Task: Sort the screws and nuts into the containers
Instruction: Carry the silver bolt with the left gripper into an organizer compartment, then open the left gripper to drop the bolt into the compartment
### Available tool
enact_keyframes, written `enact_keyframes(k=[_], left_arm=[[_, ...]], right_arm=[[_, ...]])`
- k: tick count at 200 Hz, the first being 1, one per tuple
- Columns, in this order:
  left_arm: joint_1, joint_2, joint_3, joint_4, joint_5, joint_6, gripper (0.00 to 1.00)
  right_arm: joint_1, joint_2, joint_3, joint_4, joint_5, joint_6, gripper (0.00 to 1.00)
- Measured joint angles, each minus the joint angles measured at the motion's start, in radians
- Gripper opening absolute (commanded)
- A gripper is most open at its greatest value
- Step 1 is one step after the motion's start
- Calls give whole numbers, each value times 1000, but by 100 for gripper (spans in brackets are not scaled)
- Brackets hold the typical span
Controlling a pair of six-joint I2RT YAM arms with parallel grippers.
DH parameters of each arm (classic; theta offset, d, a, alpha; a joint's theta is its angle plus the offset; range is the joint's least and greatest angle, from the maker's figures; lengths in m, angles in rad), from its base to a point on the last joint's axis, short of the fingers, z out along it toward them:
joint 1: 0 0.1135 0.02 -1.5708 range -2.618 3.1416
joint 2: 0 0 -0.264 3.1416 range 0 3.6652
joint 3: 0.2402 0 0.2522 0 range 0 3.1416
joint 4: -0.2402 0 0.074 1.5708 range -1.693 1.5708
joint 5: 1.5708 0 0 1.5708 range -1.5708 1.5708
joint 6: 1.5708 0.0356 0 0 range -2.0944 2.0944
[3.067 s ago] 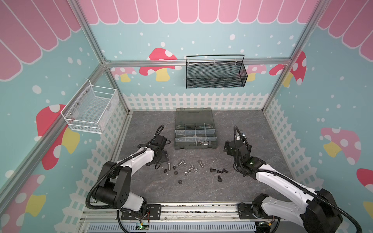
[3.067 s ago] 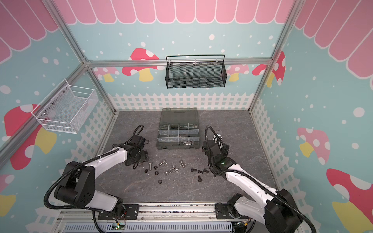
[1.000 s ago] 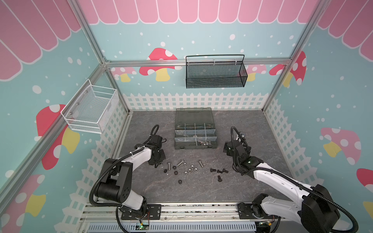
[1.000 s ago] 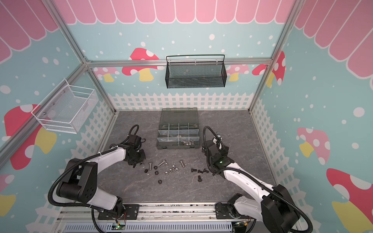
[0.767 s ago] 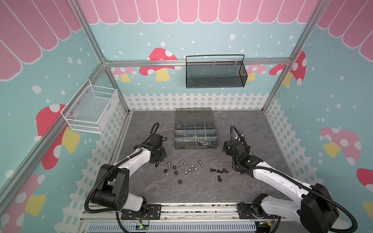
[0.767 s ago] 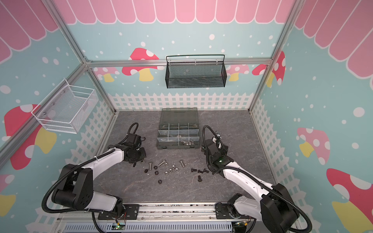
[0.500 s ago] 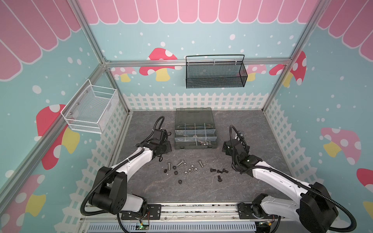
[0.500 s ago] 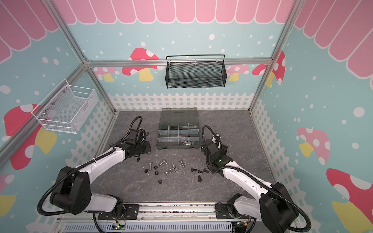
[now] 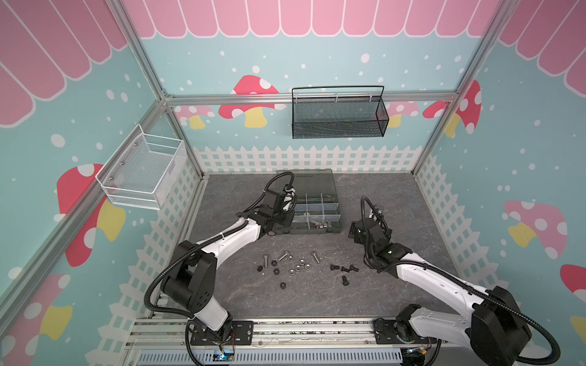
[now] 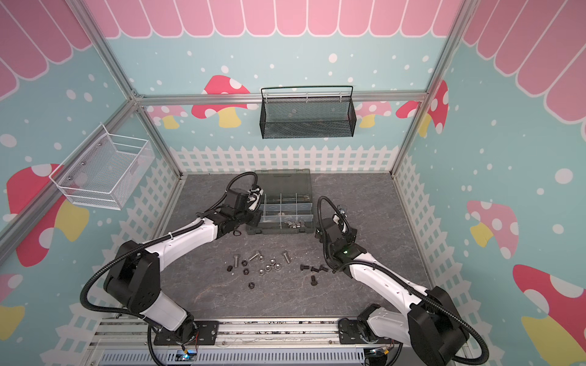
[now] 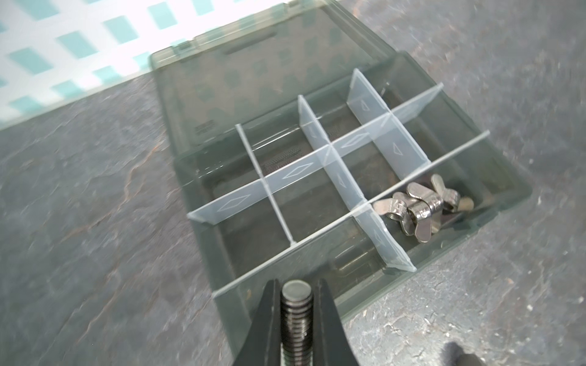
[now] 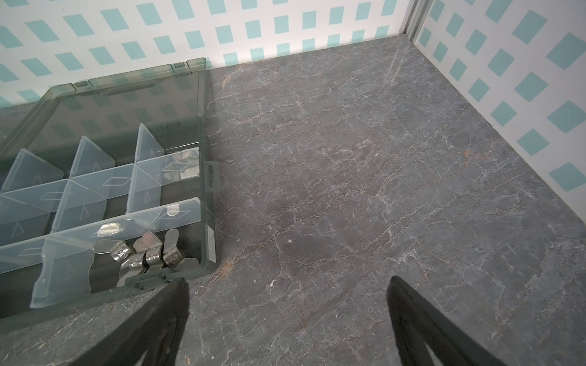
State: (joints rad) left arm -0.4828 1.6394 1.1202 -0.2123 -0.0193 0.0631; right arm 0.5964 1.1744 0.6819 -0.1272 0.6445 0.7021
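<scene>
Left wrist view: left gripper (image 11: 297, 282) is pinched on a silver screw (image 11: 297, 317). The threaded shank is clamped between two black fingers (image 11: 268, 320), and the head is hidden.
Screw position: the flat shank tip is pointed at the organiser case (image 11: 228, 317) and seen at its outer wall. Height over it cannot be told.
Case build: smoky translucent plastic, lid (image 11: 253, 63) hinged open, compartments split by frosted clear dividers (image 11: 336, 177).
Wing nuts (image 11: 418, 209): shiny silver, piled in a corner compartment.
Right gripper (image 12: 288, 283): jaws are spread wide with nothing between them, over the grey marbled table (image 12: 348, 158), just beside the case.
Loose parts: silver screws (image 9: 265, 261), silver nuts (image 9: 298, 267), black screws (image 9: 344, 269) and black nuts (image 9: 283, 285) are scattered on the table in front of the case in both top views, apart from both grippers.
</scene>
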Motion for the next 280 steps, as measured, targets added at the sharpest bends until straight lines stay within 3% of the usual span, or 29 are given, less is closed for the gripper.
enact_keyframes(k=[72,140,234,280], left_arm=[[-19,135,57,32,58,175,0],[-23,181,61,38,105,246,3],[-24,205,108,18,144,275,30],[-26,205,109,8,148,274,33]], right_arm=[[0,-19,0,-8,-7,10,98],[0,-25,0,-8,-11,21,98],[0,-26,0,-19,-13,29,98],[0,-30,0,-22,-13,29,98]])
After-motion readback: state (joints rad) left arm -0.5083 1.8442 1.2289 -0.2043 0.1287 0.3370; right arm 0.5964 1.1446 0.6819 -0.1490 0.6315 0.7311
